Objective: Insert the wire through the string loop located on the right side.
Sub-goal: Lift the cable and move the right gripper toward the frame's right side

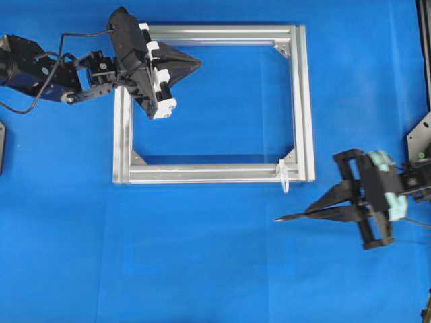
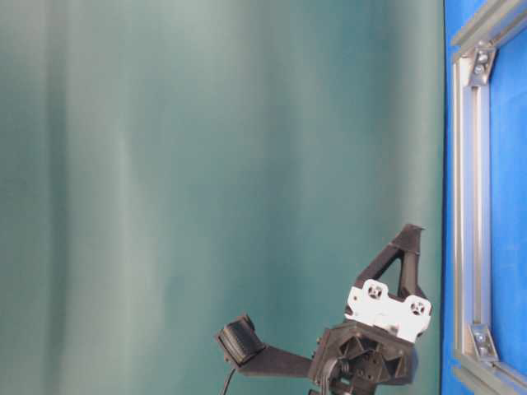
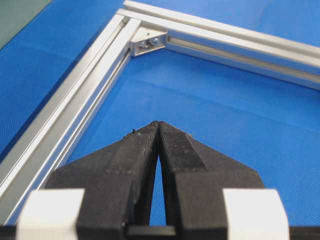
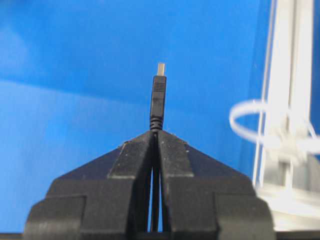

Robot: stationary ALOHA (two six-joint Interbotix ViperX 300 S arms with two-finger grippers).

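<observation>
A: Right gripper [image 1: 310,214] first. Fingers clenched on the wire [image 4: 158,95]; the plug end sticks out past the fingertips, metal tip foremost. In the overhead view the plug tip reaches a little beyond the closed fingers, pointing away from the arm, over bare blue mat [image 1: 202,269].

B: And the string loop [image 1: 283,176]?

A: White, hanging at the near right corner of the aluminium frame [image 1: 209,173], off the outer edge of the bottom rail. From the right wrist view it sits ahead of the gripper and off to its right side, blurred, beside the pale frame upright. Plug tip is apart from it, not through it. Overhead, the loop lies about level with the plug tip and to one side, a clear gap between them.

B: Rest of the wire?

A: Only the plug and its strain relief show clearly. A thin line trails behind the right gripper in the overhead view; cannot follow it further.

B: Left gripper [image 1: 195,65]?

A: Clenched on nothing. Left wrist view shows the two finger pads [image 3: 142,145] meeting at the tips, empty slit behind them. It hangs inside the frame's far left corner; a corner bracket [image 3: 149,42] lies ahead of its fingertips, slightly left. Well apart from loop and wire.
</observation>
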